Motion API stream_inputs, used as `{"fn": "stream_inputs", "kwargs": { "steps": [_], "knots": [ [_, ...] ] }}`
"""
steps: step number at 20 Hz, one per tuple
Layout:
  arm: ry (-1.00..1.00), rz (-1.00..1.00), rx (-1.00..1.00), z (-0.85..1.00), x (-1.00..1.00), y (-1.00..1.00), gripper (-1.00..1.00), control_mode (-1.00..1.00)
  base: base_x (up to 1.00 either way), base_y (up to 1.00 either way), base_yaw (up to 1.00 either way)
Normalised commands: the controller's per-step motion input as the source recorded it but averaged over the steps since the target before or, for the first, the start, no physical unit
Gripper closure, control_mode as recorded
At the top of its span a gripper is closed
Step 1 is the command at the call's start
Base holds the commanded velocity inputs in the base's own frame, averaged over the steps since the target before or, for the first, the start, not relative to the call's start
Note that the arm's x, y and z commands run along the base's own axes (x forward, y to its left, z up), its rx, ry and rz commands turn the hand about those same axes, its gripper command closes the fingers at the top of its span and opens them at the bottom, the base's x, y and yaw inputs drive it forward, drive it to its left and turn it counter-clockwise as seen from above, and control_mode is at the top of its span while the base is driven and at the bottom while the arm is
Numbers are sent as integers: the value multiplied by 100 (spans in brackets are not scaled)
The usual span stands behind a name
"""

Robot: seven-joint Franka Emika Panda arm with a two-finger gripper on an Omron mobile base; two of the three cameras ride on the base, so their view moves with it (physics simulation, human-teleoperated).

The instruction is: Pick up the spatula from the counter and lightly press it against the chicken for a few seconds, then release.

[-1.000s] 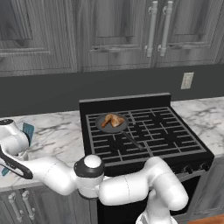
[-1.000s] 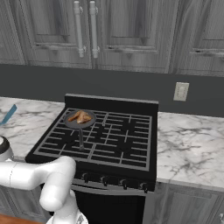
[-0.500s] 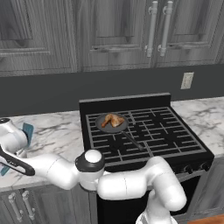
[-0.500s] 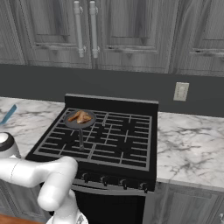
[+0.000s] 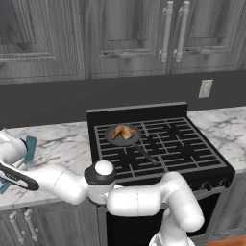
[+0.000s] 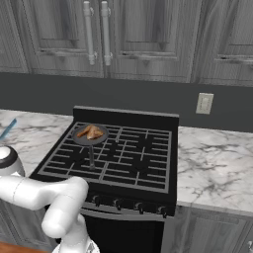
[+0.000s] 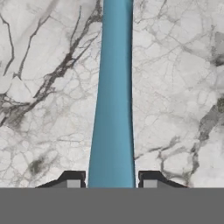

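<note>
A blue spatula (image 7: 113, 109) lies on the marble counter, its long handle running straight up the hand view. My gripper (image 7: 112, 180) straddles the handle's near end, its fingertips (image 7: 73, 179) tight against both sides, shut on it. In the left base view the spatula (image 5: 30, 147) shows at the far left, partly behind my wrist. The chicken (image 5: 125, 131) rests in a small dark pan (image 5: 111, 137) on the stove's back left burner, well to the right of the gripper. The right base view also has the chicken (image 6: 92, 131) and the spatula's far end (image 6: 7, 130).
The black gas stove (image 5: 158, 144) with its grates stands between two stretches of marble counter (image 6: 217, 158). The pan's handle (image 5: 146, 154) points toward the stove's front. Grey cabinets hang above; a wall outlet (image 5: 205, 88) is at the right.
My arm has risen slightly over the left counter, the elbow shifting a little. The spatula has shifted a little; the pan and chicken stay where they were.
</note>
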Motion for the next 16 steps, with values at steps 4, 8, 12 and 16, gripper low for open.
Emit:
{"fn": "stream_inputs", "kwargs": {
  "steps": [4,8,12,16],
  "knots": [
    [0,-6,0,19,-26,-30,100,-100,0,0,0],
    [-2,-5,0,17,-12,-26,100,-100,0,0,0],
    [-6,-3,0,12,-18,-27,100,-100,0,0,0],
    [-10,0,0,6,-32,-35,100,-100,0,0,0]
  ]
}}
